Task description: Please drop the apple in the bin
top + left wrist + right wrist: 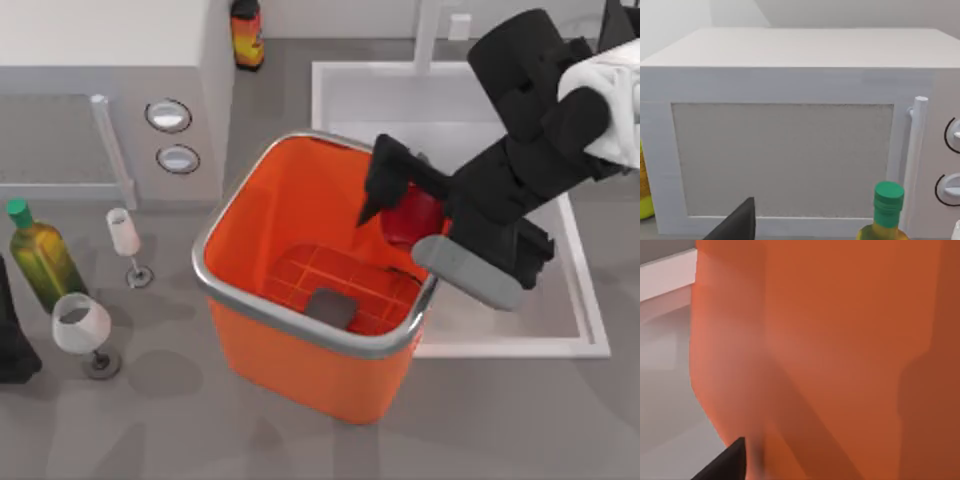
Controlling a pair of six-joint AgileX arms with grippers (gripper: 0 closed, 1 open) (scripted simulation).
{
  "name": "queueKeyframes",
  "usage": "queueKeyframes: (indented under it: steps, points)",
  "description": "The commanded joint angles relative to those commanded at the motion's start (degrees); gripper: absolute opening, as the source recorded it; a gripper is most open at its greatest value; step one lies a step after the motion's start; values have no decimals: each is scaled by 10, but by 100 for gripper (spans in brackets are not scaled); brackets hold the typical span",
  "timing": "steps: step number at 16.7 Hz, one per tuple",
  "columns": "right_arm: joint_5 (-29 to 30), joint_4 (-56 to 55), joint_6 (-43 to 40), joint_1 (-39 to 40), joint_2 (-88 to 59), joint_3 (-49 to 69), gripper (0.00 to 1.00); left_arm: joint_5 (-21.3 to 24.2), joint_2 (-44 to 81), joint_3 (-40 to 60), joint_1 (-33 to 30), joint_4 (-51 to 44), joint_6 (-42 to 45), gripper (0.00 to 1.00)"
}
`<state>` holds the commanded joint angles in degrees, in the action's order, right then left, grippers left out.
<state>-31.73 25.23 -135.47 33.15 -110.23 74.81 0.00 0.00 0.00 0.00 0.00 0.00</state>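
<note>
Top view: right tool (400,215) releases glossy round apple (410,218) over silver-rimmed, grid-floored orange bin (300,350).

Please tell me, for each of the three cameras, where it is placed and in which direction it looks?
Top view: above the table, looking down at the bin; the right hand releases the apple over the bin's right rim, and part of the left arm sits at the left edge.
Left wrist view: on the parked left arm, facing the microwave; a dark finger tip shows.
Right wrist view: on the right arm, close against the orange bin wall.
Shared: the green-capped bottle appears in the top and left wrist views.
</note>
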Motion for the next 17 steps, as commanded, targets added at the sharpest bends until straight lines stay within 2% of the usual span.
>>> queueKeyframes:
  steps: [12, 17]
  points:
    - [0, 0, 0, 0, 0, 0, 98, 0, 0, 0, 0, 0, 0, 100]
    - [0, 0, 0, 0, 0, 0, 100, 0, 0, 0, 0, 0, 0, 100]
